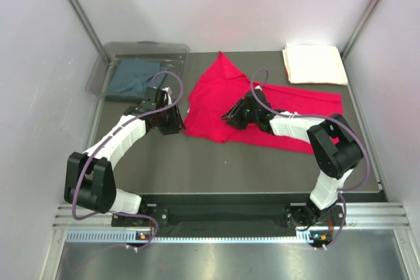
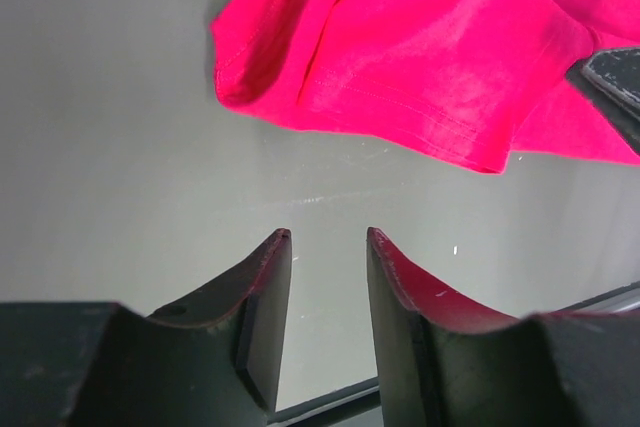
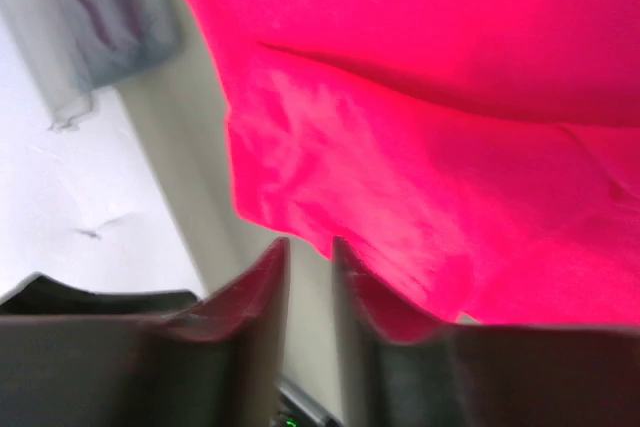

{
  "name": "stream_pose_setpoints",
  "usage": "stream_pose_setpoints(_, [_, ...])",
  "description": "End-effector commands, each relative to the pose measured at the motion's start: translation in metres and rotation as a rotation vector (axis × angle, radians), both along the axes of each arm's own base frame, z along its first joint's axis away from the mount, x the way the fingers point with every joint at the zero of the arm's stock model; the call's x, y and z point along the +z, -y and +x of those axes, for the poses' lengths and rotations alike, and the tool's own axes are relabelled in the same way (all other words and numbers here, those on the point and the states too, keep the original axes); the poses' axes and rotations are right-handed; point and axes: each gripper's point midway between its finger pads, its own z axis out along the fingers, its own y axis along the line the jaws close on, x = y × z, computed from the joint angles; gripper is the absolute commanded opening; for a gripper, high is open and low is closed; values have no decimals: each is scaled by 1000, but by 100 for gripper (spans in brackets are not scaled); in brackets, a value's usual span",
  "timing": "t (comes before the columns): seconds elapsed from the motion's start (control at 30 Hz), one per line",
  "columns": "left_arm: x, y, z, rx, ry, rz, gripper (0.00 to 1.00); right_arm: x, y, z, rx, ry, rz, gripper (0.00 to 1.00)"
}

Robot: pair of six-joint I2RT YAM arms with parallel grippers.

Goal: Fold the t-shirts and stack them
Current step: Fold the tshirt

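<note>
Shirt (image 1: 213, 96) red and creased, cream rectangle (image 1: 315, 63) folded

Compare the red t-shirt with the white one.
The red t-shirt lies spread and rumpled mid-table; the white t-shirt is a neat folded rectangle. The red t-shirt covers far more table than the white t-shirt. The right arm lies over the red t-shirt, not the white t-shirt. Both lie on the table.
</note>
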Motion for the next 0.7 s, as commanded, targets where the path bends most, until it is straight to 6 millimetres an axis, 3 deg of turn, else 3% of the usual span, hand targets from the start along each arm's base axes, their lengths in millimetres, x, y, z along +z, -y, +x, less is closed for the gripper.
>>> stream_pose_setpoints(0.0, [2,3,-2,5,10,-38,43,19,-10,-24,110,36,-53,40])
stream_pose_setpoints(0.07, [-4,4,-3,10,-1,-42,44,22,-9,-38,103,42,-59,45])
stream_pose_setpoints(0.1, [-5,5,-3,12,-7,-50,44,8,-6,-54,98,5,-70,47])
stream_pose_setpoints(0.23, [-7,10,0,11,-20,-73,44,-12,1,-70,85,-40,-62,55])
stream_pose_setpoints(0.6, [-2,8,3,-1,-24,-49,41,-40,-10,-64,71,-84,7,55])
stream_pose_setpoints(0.67, [-2,8,3,0,-21,-47,41,-44,-10,-64,65,-94,21,50])
